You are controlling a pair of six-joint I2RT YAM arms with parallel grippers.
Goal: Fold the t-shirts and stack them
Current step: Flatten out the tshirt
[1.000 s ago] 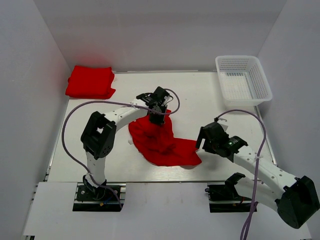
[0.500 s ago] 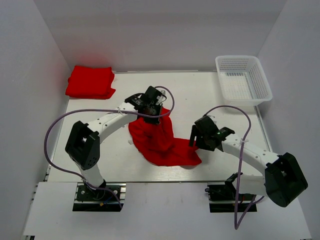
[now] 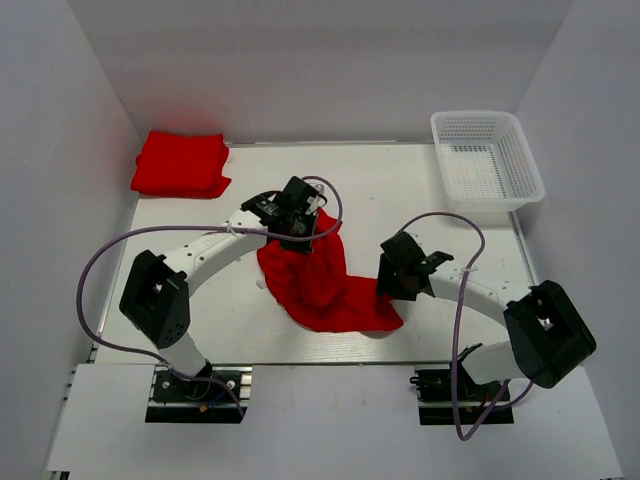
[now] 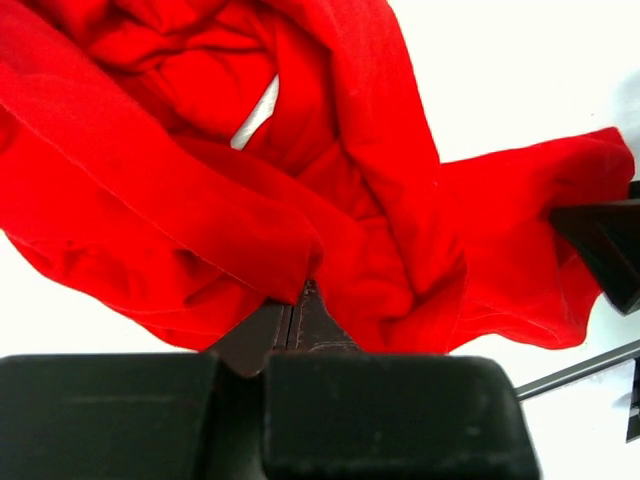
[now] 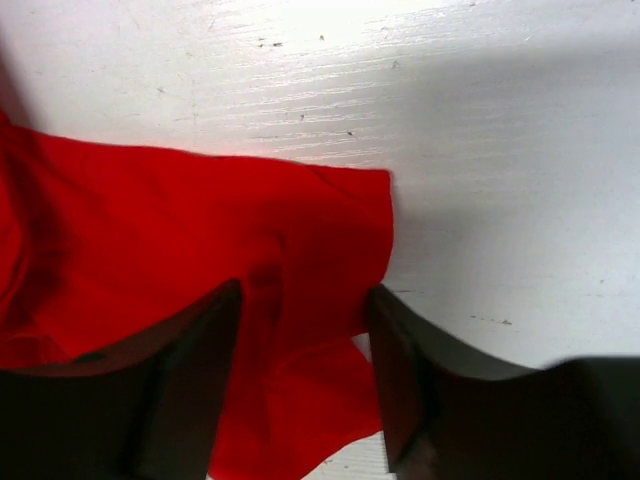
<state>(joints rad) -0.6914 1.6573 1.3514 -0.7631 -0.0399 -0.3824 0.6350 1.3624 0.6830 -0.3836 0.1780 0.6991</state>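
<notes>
A crumpled red t-shirt (image 3: 320,285) lies in the middle of the white table (image 3: 400,190). My left gripper (image 3: 305,226) is shut on the shirt's far upper edge. In the left wrist view the cloth (image 4: 380,200) bunches over the closed jaws of the left gripper (image 4: 295,312). My right gripper (image 3: 386,284) is at the shirt's right corner. In the right wrist view the right gripper (image 5: 303,305) stands open, with the red corner (image 5: 180,230) lying between its dark fingers (image 5: 205,350). A folded stack of red t-shirts (image 3: 180,163) sits at the far left corner.
A white mesh basket (image 3: 487,158) stands at the far right corner. White walls close in the table on the left, back and right. Purple cables loop over both arms.
The right gripper has moved left onto the shirt's right corner and its jaws have narrowed. The left gripper has shifted slightly left and up, still holding the shirt.
</notes>
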